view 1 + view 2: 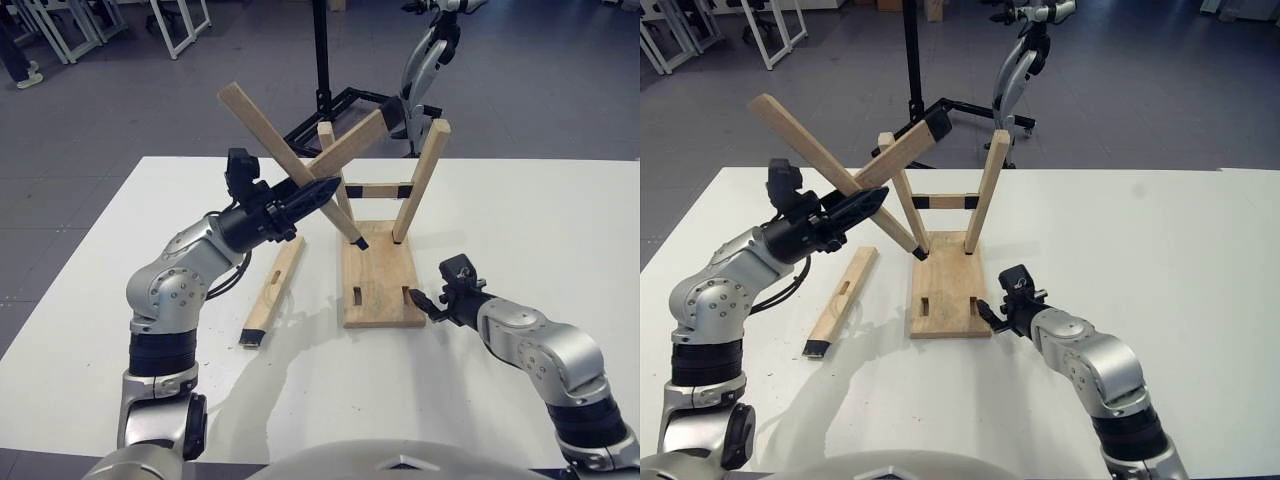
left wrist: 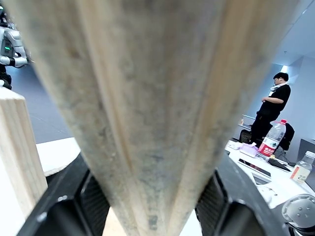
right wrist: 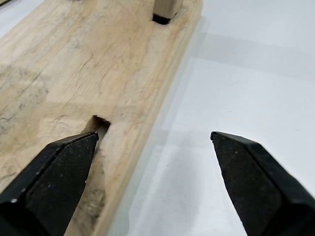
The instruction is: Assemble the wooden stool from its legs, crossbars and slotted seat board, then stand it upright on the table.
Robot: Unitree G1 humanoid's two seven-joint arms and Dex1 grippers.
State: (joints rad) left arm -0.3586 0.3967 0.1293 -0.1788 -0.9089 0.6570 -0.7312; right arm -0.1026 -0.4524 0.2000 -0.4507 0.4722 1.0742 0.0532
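Loose leg (image 1: 268, 300): lies flat on the white table (image 1: 520, 220), just left of the seat board, black tip toward the robot.
Left gripper (image 1: 318, 192): clenched around a slanted leg (image 1: 262, 128), raised above the table; wood fills the gap between its fingers in the left wrist view.
Slanted leg: runs from upper left down to the right, its black tip at the seat board's far left part; a second bar (image 1: 355, 140) crosses it.
Seat board (image 1: 380, 280): flat mid-table, two empty slots near its front edge.
Standing legs (image 1: 422, 175): two rise from the board's far end, leaning, joined by a crossbar (image 1: 378, 190).
Right gripper (image 3: 152, 162): released, jaws spread at the board's near right corner, one finger over the wood and one over the table.
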